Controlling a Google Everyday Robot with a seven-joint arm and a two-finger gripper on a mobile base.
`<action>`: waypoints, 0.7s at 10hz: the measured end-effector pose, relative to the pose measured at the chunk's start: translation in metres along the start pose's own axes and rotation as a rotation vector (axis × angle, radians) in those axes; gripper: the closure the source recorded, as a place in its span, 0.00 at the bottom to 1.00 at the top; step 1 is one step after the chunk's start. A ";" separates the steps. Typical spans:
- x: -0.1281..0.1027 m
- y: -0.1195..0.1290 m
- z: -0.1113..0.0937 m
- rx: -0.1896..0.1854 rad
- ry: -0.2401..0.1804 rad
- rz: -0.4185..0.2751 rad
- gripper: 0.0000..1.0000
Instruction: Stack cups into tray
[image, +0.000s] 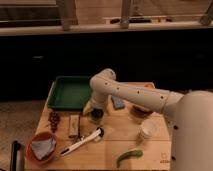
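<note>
The tray (61, 95), dark green and shallow, sits at the far left of the wooden table (115, 145). The robot's arm (135, 95) comes in from the right of the tray, bends beside the tray's right rim and drops to the gripper (96, 112), which is low over the table just off the tray's near right corner. The olive-green cup (96, 118) stands directly under the gripper. How far the gripper is open, and whether it has hold of that cup, cannot be told. The cream-white cup (148, 130) stands upright well to the right of the tray and nearer the camera. Both of the 2 cups are outside the tray. A dark brown bowl (140, 110) sits to the tray's right, partly behind the arm. An orange bowl (35, 150) holding a cloth (44, 147) lies well in front of the tray's left end. A white brush (82, 141) lies aslant in front of the tray.
</note>
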 end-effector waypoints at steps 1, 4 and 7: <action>0.001 0.004 0.003 0.007 -0.008 0.006 0.20; 0.004 0.009 0.012 0.019 -0.032 0.016 0.35; 0.006 0.012 0.019 0.018 -0.057 0.023 0.67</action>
